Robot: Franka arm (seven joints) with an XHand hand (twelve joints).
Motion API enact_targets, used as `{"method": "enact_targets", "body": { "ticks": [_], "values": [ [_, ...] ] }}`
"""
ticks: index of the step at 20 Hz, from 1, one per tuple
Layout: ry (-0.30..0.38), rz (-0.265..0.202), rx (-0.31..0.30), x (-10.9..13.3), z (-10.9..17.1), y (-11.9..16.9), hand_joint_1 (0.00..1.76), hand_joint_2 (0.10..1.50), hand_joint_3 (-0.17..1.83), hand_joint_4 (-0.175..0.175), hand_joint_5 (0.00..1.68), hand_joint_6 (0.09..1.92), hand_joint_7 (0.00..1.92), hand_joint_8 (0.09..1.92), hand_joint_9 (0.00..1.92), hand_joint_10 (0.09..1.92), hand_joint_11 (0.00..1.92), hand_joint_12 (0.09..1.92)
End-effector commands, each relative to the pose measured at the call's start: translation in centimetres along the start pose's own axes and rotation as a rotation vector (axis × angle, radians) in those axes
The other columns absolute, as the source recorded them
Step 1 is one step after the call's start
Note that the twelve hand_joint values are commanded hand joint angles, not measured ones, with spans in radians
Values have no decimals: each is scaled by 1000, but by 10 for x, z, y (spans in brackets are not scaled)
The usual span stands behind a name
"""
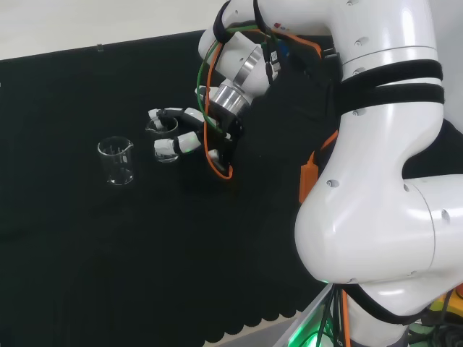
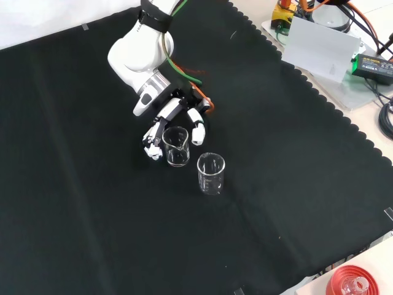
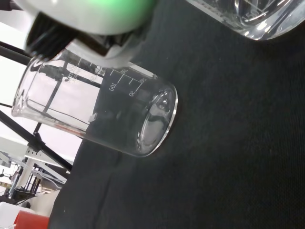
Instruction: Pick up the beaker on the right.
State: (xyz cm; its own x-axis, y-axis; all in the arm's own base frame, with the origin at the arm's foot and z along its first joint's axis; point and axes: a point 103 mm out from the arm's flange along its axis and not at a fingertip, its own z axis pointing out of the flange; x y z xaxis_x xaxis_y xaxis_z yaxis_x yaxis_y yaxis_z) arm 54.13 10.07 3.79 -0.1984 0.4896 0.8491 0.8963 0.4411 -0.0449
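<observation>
Two clear glass beakers stand upright on the black cloth. In the head view one beaker (image 1: 165,139) stands between the fingers of the hand (image 1: 187,141); the other beaker (image 1: 116,160) stands free to its left. In the front view the hand (image 2: 169,114) reaches down from the top, with its fingers (image 2: 153,140) left of the nearer beaker (image 2: 176,146) and its thumb right of it. They lie close beside the glass, only slightly bent; I cannot tell whether they touch it. The free beaker (image 2: 210,173) stands just below and to the right. In the wrist view a marked beaker (image 3: 95,112) is seen beyond another glass wall (image 3: 252,19).
The arm's white links (image 1: 376,181) take up the right of the head view. In the front view a red ribbed stand (image 2: 356,284) sits at the bottom right corner. A grey box and cables (image 2: 322,46) lie off the cloth at the top right.
</observation>
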Motion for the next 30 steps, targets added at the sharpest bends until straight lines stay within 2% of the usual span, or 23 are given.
{"method": "enact_targets", "body": {
  "ticks": [1,10,16,19,21,22,23,25,27,29,30],
  "values": [
    [4,1,-1,-1,-1,0,932,473,629,-20,387,87,375,599,334,655,0,1158],
    [9,7,8,-3,1,0,941,477,628,-18,438,87,385,596,350,649,0,1165],
    [9,11,-5,-5,3,-2,949,482,628,-18,460,87,404,598,363,646,0,1171],
    [5,11,-30,-4,2,-2,969,506,620,-12,538,135,466,580,409,615,0,1195],
    [12,11,-80,-3,0,-3,988,557,620,10,702,545,604,575,496,592,0,1261],
    [21,14,-98,-3,0,-4,1020,655,562,71,863,696,705,587,574,595,12,1312],
    [30,17,-115,-2,-1,-4,1050,718,522,119,997,754,832,604,657,600,43,1339],
    [36,17,-139,0,-3,-5,1098,709,573,162,1172,733,1075,585,802,589,134,1341],
    [31,10,-151,4,-5,-4,1124,654,655,173,1259,679,1254,488,911,556,205,1332],
    [26,-1,-158,9,-9,-3,1231,636,661,111,1286,687,1396,332,976,530,249,1324],
    [21,-8,-158,11,-10,-2,1259,630,660,96,1294,682,1435,283,994,524,261,1322]
  ]
}}
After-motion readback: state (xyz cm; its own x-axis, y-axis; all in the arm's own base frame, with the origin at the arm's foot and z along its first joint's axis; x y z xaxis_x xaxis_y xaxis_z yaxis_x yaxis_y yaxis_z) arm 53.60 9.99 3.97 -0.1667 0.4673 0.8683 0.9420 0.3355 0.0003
